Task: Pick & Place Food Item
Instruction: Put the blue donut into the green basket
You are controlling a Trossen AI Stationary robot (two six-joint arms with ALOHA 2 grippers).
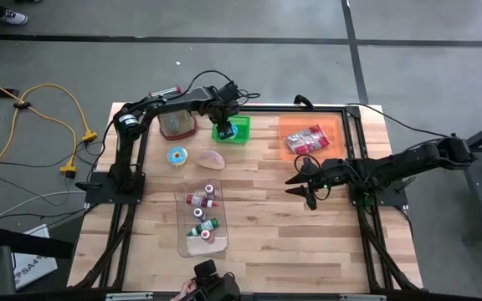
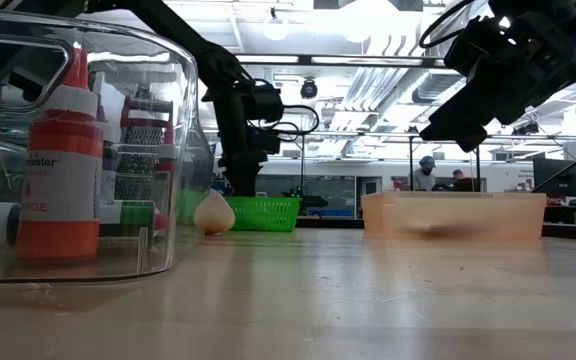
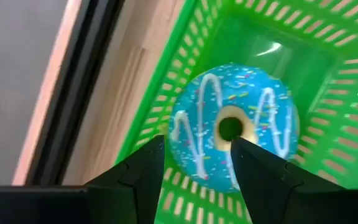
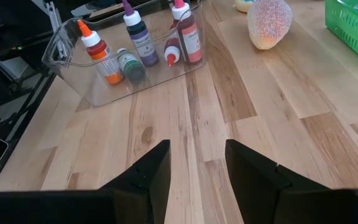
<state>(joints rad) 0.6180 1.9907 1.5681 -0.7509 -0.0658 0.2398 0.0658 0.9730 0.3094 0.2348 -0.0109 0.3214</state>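
Your left gripper (image 1: 225, 125) hangs over the green basket (image 1: 239, 134) near the far edge of the surface (image 1: 258, 209), a little left of the middle. From its wrist camera you see the blue-iced donut (image 3: 232, 127) with white squiggles and sprinkles lying inside the basket. One finger (image 3: 253, 165) points into the donut's hole and the other sits at its outer rim, so the fingers are spread across one side of the ring; you cannot tell whether they are pressing it or just clear of it.

Your right gripper (image 1: 308, 186) is held above bare wood toward the right side of the surface, well apart from the basket. Its fingers are spread with nothing between them.

Just left of the basket, near the far edge, stands a container with a metal grater (image 1: 174, 124). In front of that lie a yellow-and-blue donut (image 1: 176, 155) and a pinkish speckled piece of food (image 1: 212, 158), side by side. A clear bin (image 1: 182, 238) of small colouring bottles (image 1: 201, 201) sits toward the near edge, left of centre. An orange tray (image 1: 287, 127) holding red-and-white packets (image 1: 306, 140) sits near the far right corner.
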